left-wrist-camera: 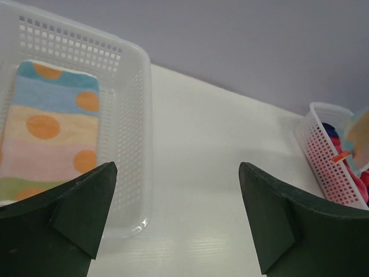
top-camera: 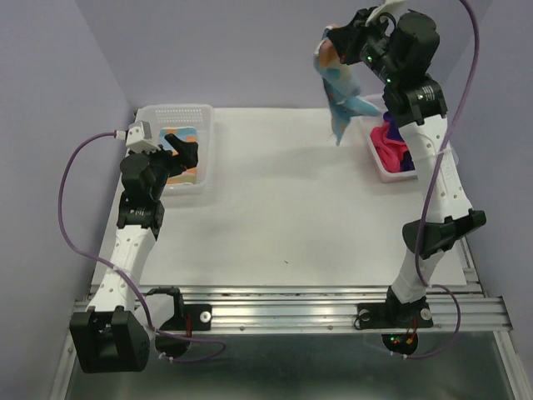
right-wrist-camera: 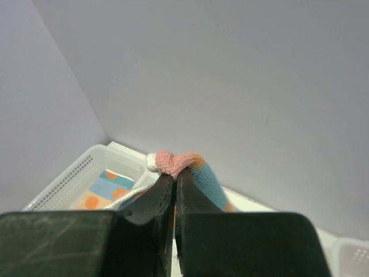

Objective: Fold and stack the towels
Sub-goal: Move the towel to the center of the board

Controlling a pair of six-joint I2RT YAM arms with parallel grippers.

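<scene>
— White surface [top-camera: 283, 208], lilac walls [top-camera: 208, 50] on three sides. Top view first: where are the towels?
— One folded striped towel [top-camera: 190, 173] lies flat in the left basket [top-camera: 175, 108], centre left. A hanging striped towel [top-camera: 341, 96] dangles at upper right, pinched by one end in the right tool [top-camera: 331, 40]. A pink towel [top-camera: 388, 140] and a purple towel [top-camera: 406, 162] sit crumpled in the right basket [top-camera: 376, 171], below that arm.
— Why hold it so high?
— Judgement: held up by one end, the cloth hangs straight and stays off the basket rim, ready to be laid down for folding. Its lower tip hangs near the right basket's left wall.
— Room to move?
— The middle of the surface between the baskets is broad and bare, so that is the likely folding spot. The back wall is close behind the raised arm.
— Left wrist view?
— Left tool [left-wrist-camera: 176, 173] is spread wide and holds nothing. The folded striped towel is at frame left, apart from both fingers, with the left basket's corner just beside the left finger. The right basket is at the far right edge.
— Right wrist view?
— Jaws are pressed together on a bunched pink-and-white end of the hanging striped towel, and a teal stripe falls away to the right. Wall fills most of the frame; the left basket is at lower left.
</scene>
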